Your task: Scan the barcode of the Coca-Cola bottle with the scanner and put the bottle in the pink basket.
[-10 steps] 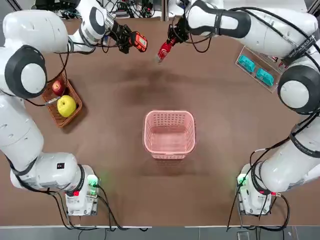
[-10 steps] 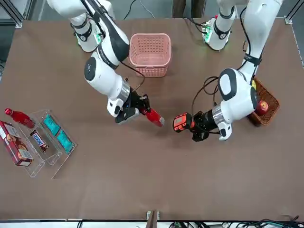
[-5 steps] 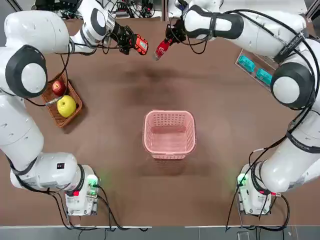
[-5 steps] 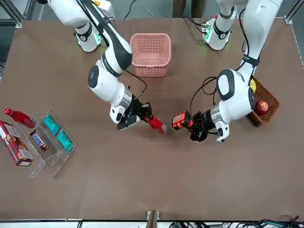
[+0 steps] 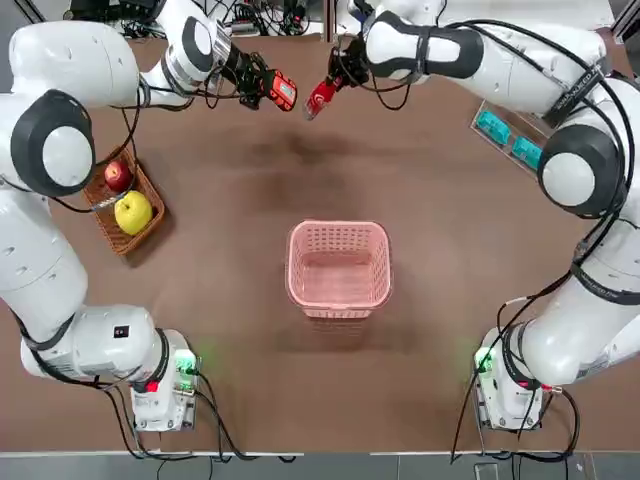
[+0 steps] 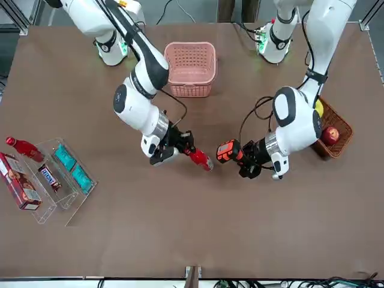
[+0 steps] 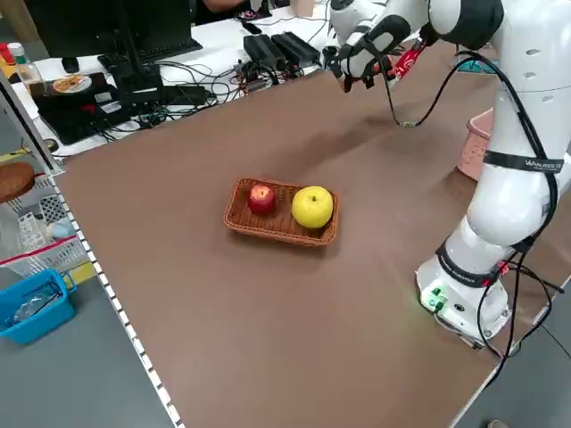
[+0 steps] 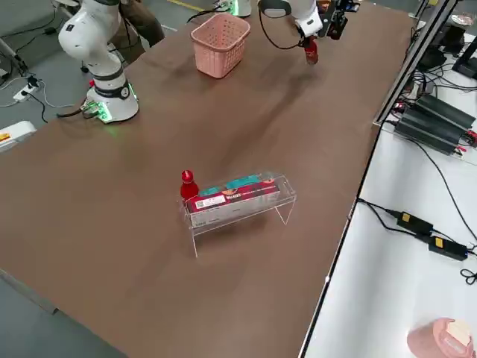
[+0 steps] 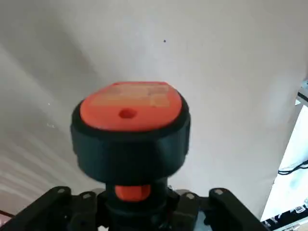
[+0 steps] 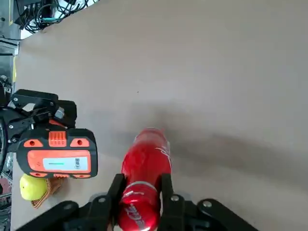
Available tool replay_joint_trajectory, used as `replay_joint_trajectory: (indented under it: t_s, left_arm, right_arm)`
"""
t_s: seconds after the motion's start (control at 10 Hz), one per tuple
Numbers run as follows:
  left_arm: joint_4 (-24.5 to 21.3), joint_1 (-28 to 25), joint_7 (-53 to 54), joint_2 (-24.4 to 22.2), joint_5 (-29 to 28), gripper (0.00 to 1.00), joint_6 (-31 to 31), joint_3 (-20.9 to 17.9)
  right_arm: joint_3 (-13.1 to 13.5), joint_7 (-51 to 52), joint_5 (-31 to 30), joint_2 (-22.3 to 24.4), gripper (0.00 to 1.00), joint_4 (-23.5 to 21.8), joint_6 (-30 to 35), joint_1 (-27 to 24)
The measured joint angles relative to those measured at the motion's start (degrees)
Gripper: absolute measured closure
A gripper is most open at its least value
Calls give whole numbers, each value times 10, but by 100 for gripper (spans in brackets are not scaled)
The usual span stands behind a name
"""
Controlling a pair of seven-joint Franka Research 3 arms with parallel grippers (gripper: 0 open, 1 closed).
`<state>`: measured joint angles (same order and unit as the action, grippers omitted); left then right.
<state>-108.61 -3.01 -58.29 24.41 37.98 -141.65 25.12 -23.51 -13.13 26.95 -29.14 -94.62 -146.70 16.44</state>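
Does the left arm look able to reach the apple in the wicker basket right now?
Probably not as things stand: the left gripper is shut on the scanner, so it would likely need to set that down first. The basket itself is open-topped, with the apple uncovered.

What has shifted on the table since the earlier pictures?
The right gripper, at the table's far side, has carried the red bottle a little toward the robot's left, closing in on the scanner. Nothing was newly grasped or let go: the left gripper, also at the far side, still holds the scanner. The pink basket, fruit basket and clear rack stayed put.
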Motion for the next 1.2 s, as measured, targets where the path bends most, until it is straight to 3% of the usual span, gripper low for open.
replay_joint_trajectory:
  t_s: [1.2]
  left_arm:
    - [-1,0,54,2,50,91,0,0]
  right_arm:
    - [3,-10,11,0,65,10,1,5]
